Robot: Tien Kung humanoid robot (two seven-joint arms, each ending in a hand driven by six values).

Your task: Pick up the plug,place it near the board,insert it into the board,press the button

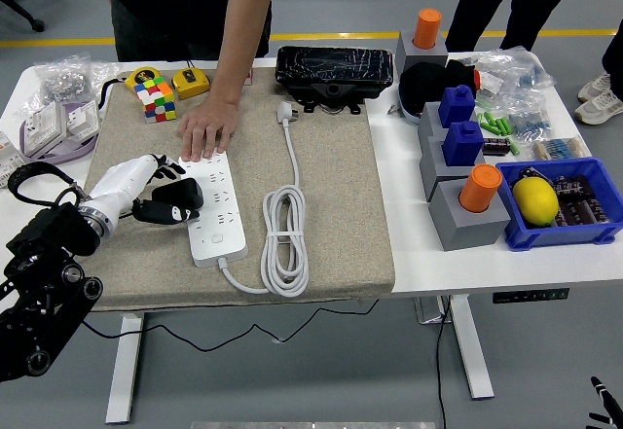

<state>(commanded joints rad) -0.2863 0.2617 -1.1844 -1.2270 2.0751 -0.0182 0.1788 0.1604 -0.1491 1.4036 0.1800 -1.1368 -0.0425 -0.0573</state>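
Note:
The white power strip lies on the beige mat, its white cable coiled to its right and ending in a white plug. My left hand, white with black fingers, is at the strip's left edge and open around a black plug, which rests against the strip's left side. A person's hand presses flat on the strip's far end. Only a black sliver of my right arm shows at the bottom right corner.
A colour cube and a yellow tape measure sit at the mat's far left. A black box stands at the back. Grey blocks with orange and blue pegs and a blue bin are on the right.

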